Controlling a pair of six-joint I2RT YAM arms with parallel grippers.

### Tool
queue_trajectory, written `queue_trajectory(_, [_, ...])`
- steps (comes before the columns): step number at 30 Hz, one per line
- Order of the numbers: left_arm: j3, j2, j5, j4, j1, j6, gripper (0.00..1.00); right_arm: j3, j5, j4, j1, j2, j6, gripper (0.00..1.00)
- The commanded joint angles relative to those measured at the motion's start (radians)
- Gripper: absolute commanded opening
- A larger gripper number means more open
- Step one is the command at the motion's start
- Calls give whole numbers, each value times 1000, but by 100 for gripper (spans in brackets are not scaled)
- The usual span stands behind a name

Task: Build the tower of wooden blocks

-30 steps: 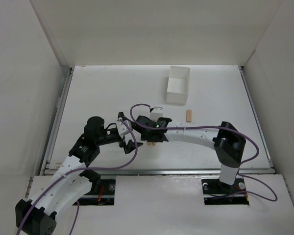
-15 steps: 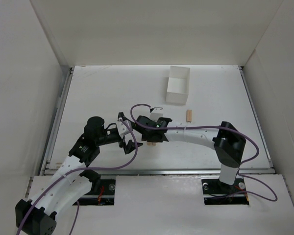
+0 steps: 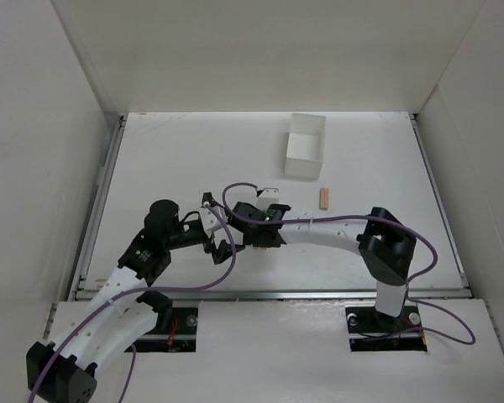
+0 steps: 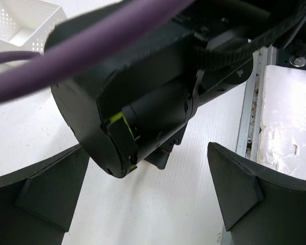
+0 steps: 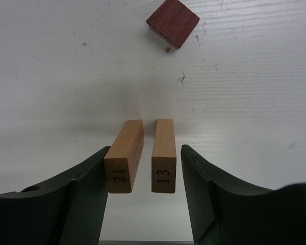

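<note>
Two light tan blocks, marked 21 (image 5: 125, 155) and 13 (image 5: 163, 155), stand on end side by side on the table with a narrow gap between them. My right gripper (image 5: 145, 149) is open and straddles both; its left finger (image 5: 86, 178) is at block 21's side, and the right finger (image 5: 204, 178) stands a little off block 13. A dark reddish-brown block (image 5: 172, 23) lies just beyond them. In the top view my right gripper (image 3: 256, 228) hides these blocks. A third tan block (image 3: 324, 197) lies alone to the right. My left gripper (image 3: 219, 241) is open and empty, right beside the right wrist.
A white square box (image 3: 305, 145) stands at the back middle; its perforated corner shows in the left wrist view (image 4: 20, 25). The right wrist's black body (image 4: 143, 112) fills the space ahead of the left jaws. A metal rail (image 3: 269, 294) runs along the table's near edge.
My right arm has shifted slightly left and forward, so its gripper now covers the tan blocks in the top view. The left arm has not moved.
</note>
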Motion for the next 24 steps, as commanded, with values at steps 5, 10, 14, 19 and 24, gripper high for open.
queue_trajectory(5, [14,-26,8,16,-2,7,100,18,0,20,-2,22,3,61])
queue_trajectory(10, [14,-26,8,16,-2,7,100,27,9,20,-2,31,3,59])
queue_trajectory(14, [14,-26,8,16,-2,7,100,27,9,20,-2,40,-6,58])
queue_trajectory(19, [14,-26,8,16,-2,7,100,27,9,20,-11,40,-6,55])
queue_trajectory(24, [14,-26,8,16,-2,7,100,36,9,20,-11,40,-6,53])
